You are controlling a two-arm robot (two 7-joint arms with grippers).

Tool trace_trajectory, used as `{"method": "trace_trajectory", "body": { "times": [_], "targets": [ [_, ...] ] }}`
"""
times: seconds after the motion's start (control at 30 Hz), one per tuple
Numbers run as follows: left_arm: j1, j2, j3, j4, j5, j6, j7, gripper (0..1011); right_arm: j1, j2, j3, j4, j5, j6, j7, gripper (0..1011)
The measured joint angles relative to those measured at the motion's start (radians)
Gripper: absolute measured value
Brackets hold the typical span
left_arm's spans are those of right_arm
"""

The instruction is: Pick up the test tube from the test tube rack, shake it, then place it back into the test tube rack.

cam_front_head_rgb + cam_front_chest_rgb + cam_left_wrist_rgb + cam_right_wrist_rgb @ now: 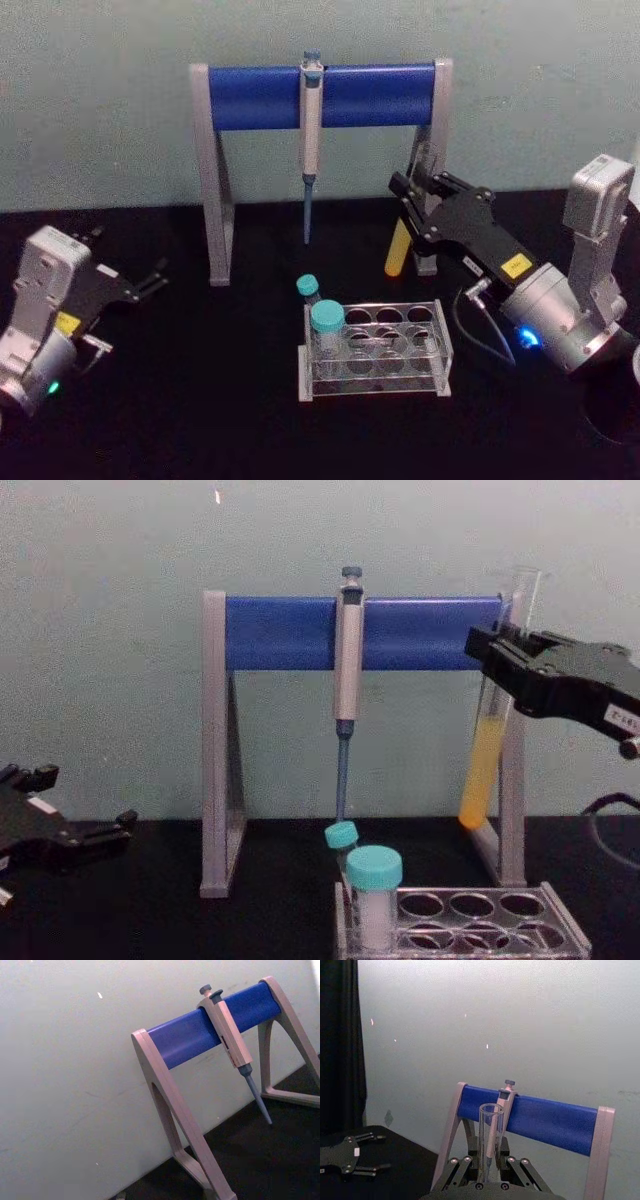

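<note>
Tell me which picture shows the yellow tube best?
The chest view: the test tube shows nearly whole, side-on, in the right gripper. The head view shows its yellow bottom; the right wrist view, its clear top.

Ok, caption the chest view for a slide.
Right tool holds the test tube of yellow liquid, tilted, clear of the rack; left tool idle.
</note>
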Motion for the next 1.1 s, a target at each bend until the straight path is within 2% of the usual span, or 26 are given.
{"method": "trace_trajectory", "body": {
  "times": [0.8,1.1],
  "targets": [
    [0.000,0.000,0.000,0.000,0.000,0.000,0.000,1001,-0.008,-0.003,0.002,-0.010,0.000,0.013,0.008,234],
    [0.000,0.000,0.000,0.000,0.000,0.000,0.000,1002,-0.016,0.011,-0.006,-0.022,0.023,0.029,0.036,233]
  ]
}}
